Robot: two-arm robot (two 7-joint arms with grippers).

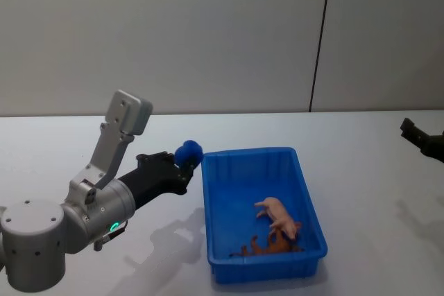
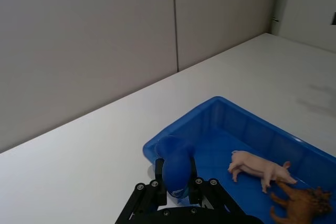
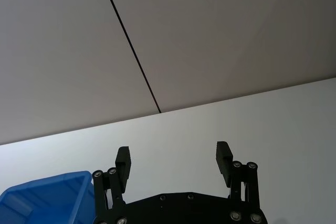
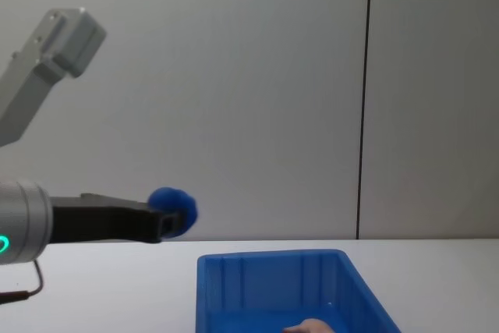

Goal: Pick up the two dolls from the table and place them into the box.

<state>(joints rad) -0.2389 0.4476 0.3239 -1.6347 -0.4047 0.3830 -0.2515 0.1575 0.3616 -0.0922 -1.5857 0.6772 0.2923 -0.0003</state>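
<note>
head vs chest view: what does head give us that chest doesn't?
Head view alone: the brown lion doll lying in the box's near end, the whole pink pig doll beside it, the box floor, and the right gripper at the right edge above the table. Chest view alone: a side-on look showing the left gripper raised well above the table, higher than the box rim. Both share: the blue box, the left arm, the blue object in the left gripper's fingertips beside the box's far left corner, and the wall.
</note>
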